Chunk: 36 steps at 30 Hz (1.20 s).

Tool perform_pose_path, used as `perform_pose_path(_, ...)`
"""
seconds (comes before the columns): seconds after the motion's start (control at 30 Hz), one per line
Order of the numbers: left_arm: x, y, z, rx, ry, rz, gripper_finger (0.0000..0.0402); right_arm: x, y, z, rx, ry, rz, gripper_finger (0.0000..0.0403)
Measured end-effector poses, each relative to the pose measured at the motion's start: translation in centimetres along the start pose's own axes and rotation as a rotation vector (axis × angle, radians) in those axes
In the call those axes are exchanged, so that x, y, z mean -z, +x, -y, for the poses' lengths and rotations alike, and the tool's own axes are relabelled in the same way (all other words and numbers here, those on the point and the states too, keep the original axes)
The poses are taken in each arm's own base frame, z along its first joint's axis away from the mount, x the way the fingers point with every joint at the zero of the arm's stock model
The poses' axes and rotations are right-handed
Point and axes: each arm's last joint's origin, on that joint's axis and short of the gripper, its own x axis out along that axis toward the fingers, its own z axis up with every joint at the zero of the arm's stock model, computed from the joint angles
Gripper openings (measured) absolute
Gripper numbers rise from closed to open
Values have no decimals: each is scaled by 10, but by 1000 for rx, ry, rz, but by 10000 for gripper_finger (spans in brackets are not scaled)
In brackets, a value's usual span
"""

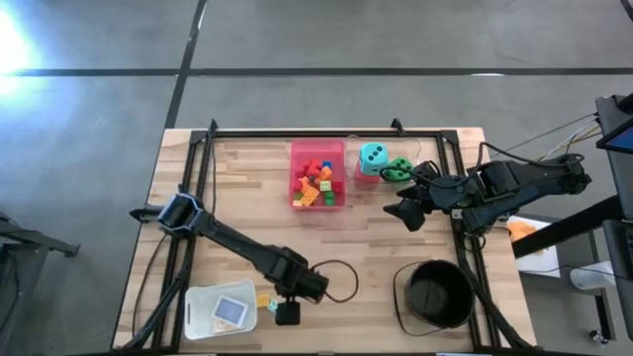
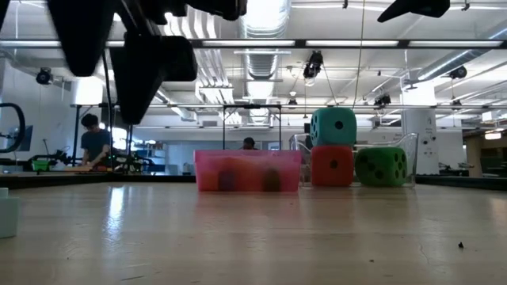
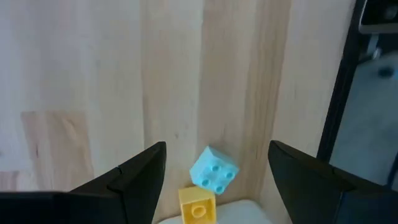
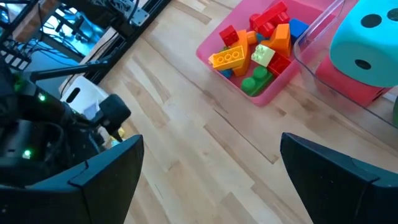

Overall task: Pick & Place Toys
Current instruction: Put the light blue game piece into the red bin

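Between the left gripper's (image 3: pixel 214 180) black fingers lie a pale blue studded brick (image 3: pixel 212 169) and a yellow brick (image 3: pixel 198 204) on light striped wood. Ahead of the right gripper (image 4: pixel 211 177): pink tray (image 4: pixel 214 46) of red, orange, green, blue bricks (image 4: pixel 258 43), and a teal black-dotted die (image 4: pixel 367 43) on a red die (image 4: pixel 351 81).

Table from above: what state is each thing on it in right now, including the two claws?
Pink tray: loaded with bricks.
Teal die: stacked on the red die.
Green die: in the clear plastic bin, beside them.
Black bucket: upright, looks empty.
Light-blue brick: loose on the table, tilted.
Left gripper: open, over that brick.
Right gripper: open, holding nothing.
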Motion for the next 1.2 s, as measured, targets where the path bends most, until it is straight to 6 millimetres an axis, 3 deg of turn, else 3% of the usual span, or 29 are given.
perform_pose_path(0.3,9,27,13,-4,158,-109,287,0,0,0,0,0,0,370)
perform_pose_path(0.5,12,44,11,-39,178,-188,287,0,0,0,0,-1,0,370)
perform_pose_path(1.2,28,65,23,-64,467,-206,287,0,0,0,0,-2,0,370)
